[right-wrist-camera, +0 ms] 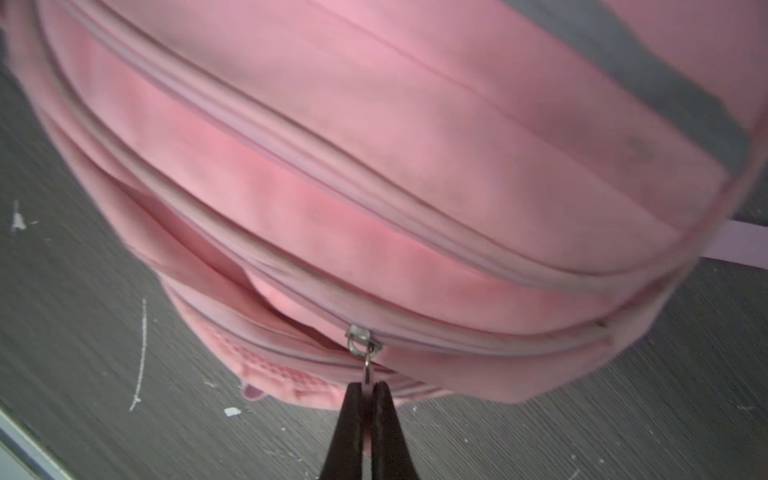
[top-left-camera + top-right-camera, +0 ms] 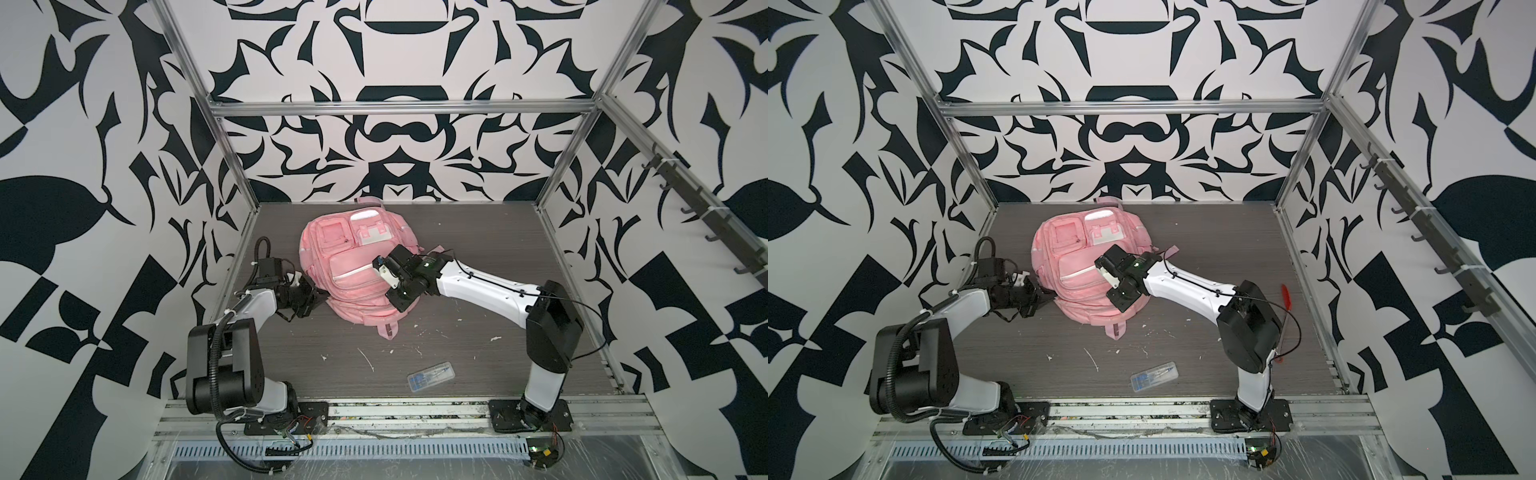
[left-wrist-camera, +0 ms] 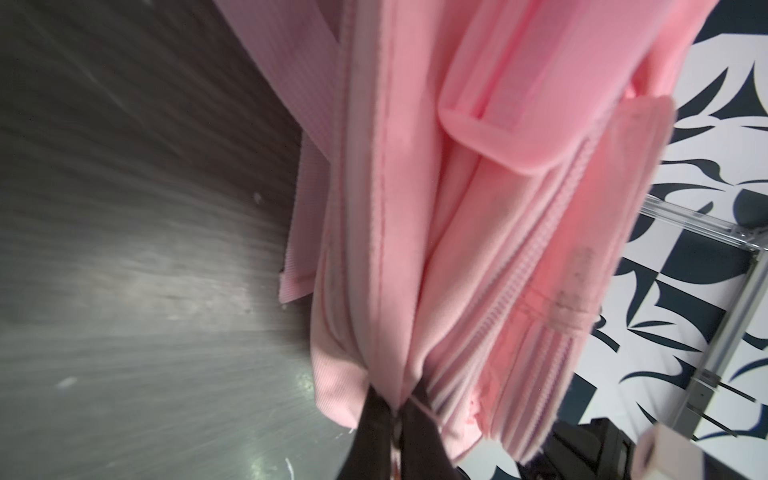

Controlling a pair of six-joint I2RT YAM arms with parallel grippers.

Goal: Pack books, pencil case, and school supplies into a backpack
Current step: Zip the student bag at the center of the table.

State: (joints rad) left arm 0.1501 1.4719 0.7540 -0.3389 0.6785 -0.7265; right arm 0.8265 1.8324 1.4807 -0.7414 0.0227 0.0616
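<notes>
Black-and-white patterned walls are enclosing a dark wood-grain table (image 2: 478, 232). In both top views the pink backpack (image 2: 349, 291) (image 2: 1075, 286) is lying front-up on it. The clear plastic box (image 2: 430, 376) of school supplies is lying well apart from the backpack, on its near side, not yet packed. No books and no pencil case are showing outside the backpack. The left arm (image 2: 257, 303) is reaching in low and nearly level to meet the backpack's left edge. The right arm (image 2: 478, 282) is stretching across from the backpack's right, its wrist bending down over the near corner.

From the left wrist, the left gripper (image 3: 399, 405) is pinching a fold of the backpack's side fabric. Its jaws are pressing together on it, with pink cloth bunching out to both sides. That hold is probably serving as an anchor, so that the soft bag is not sliding or crumpling when the zip is pulled.

From the right wrist, the right gripper (image 1: 365, 388) is clamping the thin zipper pull (image 1: 368, 372), which is hanging from the metal slider (image 1: 360, 338) on the backpack's near edge. The jaws are closing flat on the tab. The grip is looking set for dragging the slider along its track, though I cannot tell which way it is meant to run.
</notes>
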